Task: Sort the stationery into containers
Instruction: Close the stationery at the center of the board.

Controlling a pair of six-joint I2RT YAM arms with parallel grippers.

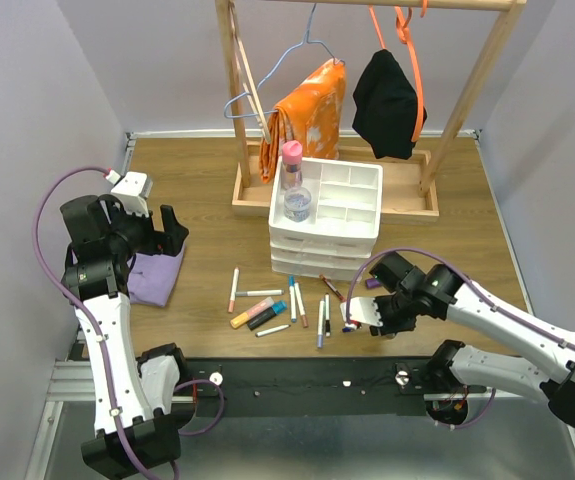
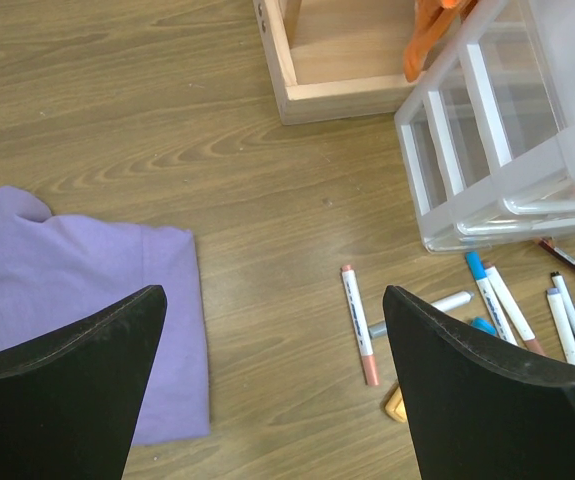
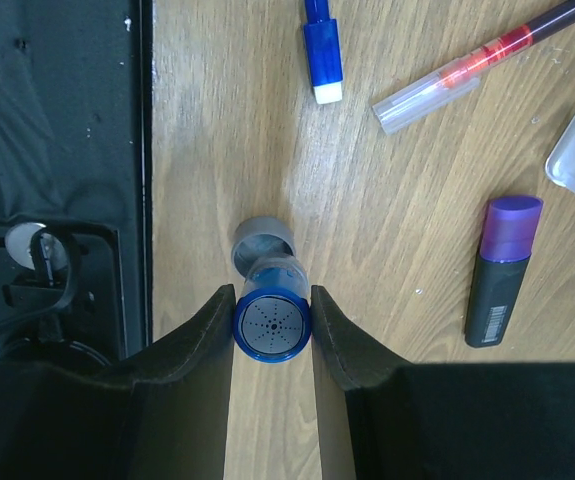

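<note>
While the blue-capped bottle (image 3: pixel 272 325) is being squeezed between the jaws of the right gripper (image 1: pixel 355 320) near the front edge of the worktop (image 1: pixel 197 190), the left gripper (image 2: pixel 274 300) is being held wide open near the purple cloth (image 2: pixel 87 290) by the left edge. Most of the bottle is being hidden by its cap. Tiny print on the purple marker (image 3: pixel 502 270) is too small to be read.

The right gripper (image 1: pixel 355 320) pinches a small blue-capped bottle (image 1: pixel 350 325), scattered pens (image 1: pixel 292 300) lying just left of it, the drawer unit (image 1: pixel 325 240) beyond it.
</note>
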